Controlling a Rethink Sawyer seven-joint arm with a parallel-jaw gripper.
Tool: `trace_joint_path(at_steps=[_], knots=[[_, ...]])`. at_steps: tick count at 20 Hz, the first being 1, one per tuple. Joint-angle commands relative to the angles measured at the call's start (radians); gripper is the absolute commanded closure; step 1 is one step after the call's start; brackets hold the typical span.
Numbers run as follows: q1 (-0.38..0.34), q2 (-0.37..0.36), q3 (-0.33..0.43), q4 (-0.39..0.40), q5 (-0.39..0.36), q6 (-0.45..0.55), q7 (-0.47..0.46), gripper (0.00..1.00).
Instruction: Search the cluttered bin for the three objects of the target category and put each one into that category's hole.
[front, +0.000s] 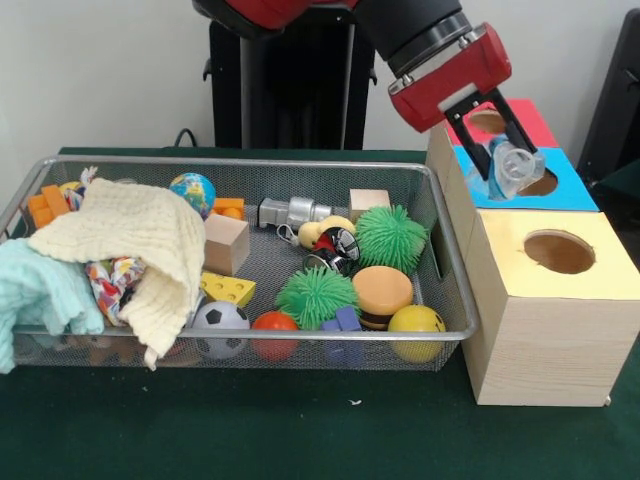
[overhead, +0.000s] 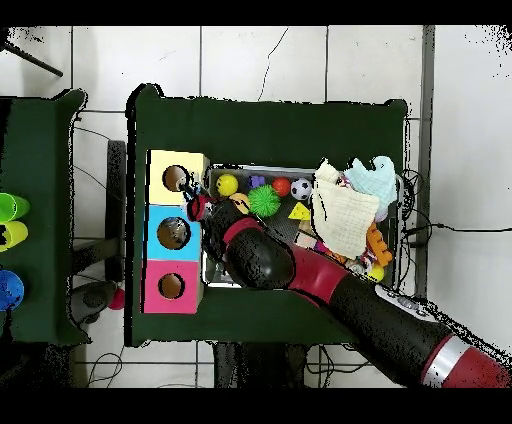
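On the green table (front: 300, 430) the gripper (front: 505, 160) clenched a crumpled clear plastic cup (front: 516, 167) above the blue-topped box's hole (front: 540, 184); the mesh bin (front: 440, 250) lay beside.

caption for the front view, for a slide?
Sawyer gripper holds a crumpled clear plastic cup above the blue-topped box's hole, beside the cluttered wire-mesh bin.

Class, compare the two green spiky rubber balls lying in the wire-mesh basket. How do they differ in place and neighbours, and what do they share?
The farther green spiky rubber ball lies toward the basket's back, beside the pale wooden cube. The nearer green spiky rubber ball lies toward the front rim, beside the burger-shaped toy and the orange ball. The farther one sits closer to the boxes. Both are round, bright green, covered in soft spikes, and rest loose in the silver wire-mesh basket.
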Motion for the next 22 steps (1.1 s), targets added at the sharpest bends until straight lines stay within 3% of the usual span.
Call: trace_joint_path(at_steps=[1, 10, 16, 22], knots=[[0.031, 0.029, 0.033, 0.003, -0.016, -0.116, 0.284, 1.00], [0.084, 0.073, 0.005, -0.017, -0.044, -0.204, 0.267, 1.00], [0.101, 0.083, -0.007, -0.009, -0.017, -0.184, 0.275, 1.00], [0.097, 0.133, -0.027, 0.012, -0.073, -0.205, 0.252, 1.00]])
